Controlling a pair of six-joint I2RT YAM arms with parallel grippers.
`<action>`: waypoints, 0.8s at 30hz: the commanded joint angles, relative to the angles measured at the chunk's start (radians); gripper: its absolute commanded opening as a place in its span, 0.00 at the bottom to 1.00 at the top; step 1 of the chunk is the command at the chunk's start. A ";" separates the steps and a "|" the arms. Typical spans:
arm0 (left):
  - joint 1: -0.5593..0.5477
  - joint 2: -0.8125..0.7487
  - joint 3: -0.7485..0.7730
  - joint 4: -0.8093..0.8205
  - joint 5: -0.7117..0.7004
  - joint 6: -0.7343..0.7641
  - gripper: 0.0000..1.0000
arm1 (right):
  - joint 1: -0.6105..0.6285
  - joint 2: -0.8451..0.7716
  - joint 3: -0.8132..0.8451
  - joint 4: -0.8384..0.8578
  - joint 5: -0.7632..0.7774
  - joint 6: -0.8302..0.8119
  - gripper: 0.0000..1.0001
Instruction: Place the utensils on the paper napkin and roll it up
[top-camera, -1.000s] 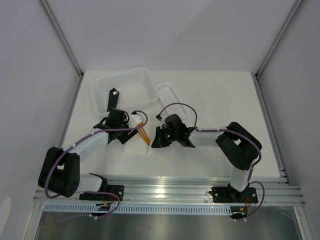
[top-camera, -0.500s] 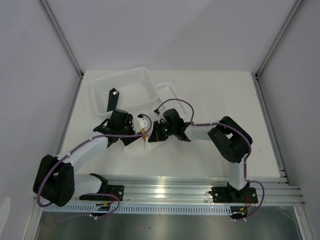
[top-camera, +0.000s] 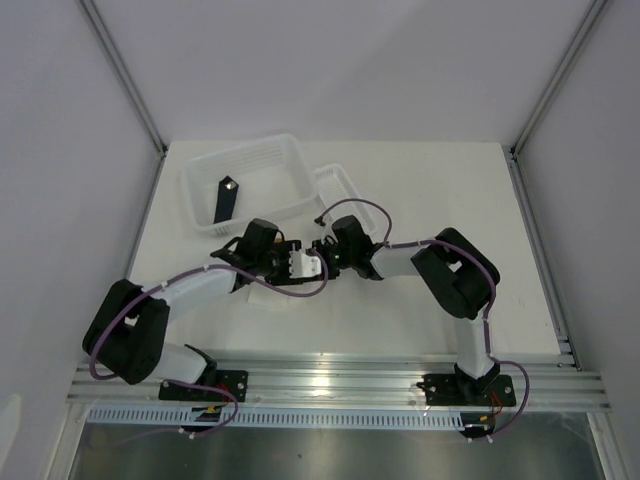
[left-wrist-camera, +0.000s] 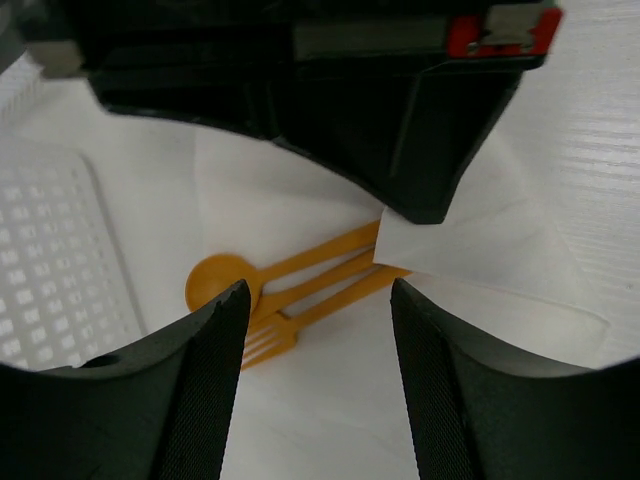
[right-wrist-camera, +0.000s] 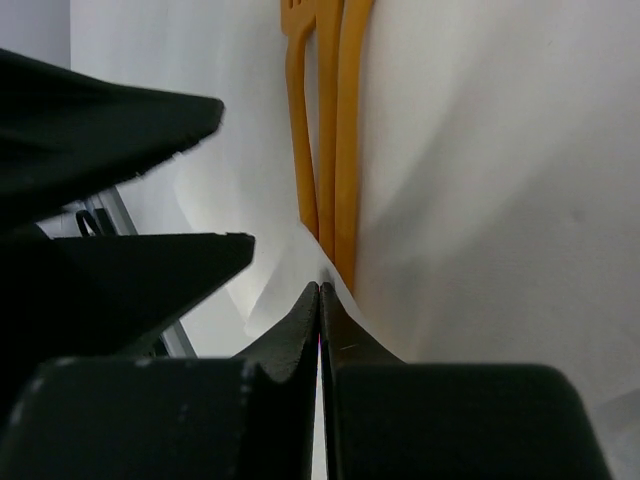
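Note:
The orange utensils, a spoon, a fork and a slim handle, lie side by side on the white paper napkin. In the right wrist view, the utensils run up from the fingertips. My right gripper is shut on a napkin corner, and this folded flap covers the handle ends. My left gripper is open just above the napkin, its left finger beside the fork. From above, the left gripper and right gripper almost touch and hide the utensils.
A large white tray at the back holds a black flat bar. A smaller white tray stands beside it, close behind the grippers. A perforated tray wall lies just behind the napkin.
My left gripper has swung right to meet the right gripper and narrowed a little. The right gripper moved slightly back, carrying the napkin corner over the utensils, which no longer show from above.

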 joint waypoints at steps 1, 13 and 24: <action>-0.029 0.039 0.030 0.065 0.103 0.145 0.62 | -0.007 0.005 0.014 0.042 -0.019 0.010 0.00; -0.037 0.146 0.062 0.068 0.077 0.266 0.52 | -0.017 0.022 0.013 0.057 -0.024 0.046 0.00; -0.037 0.172 0.064 0.076 0.056 0.273 0.51 | -0.025 -0.052 0.002 0.000 0.013 0.055 0.00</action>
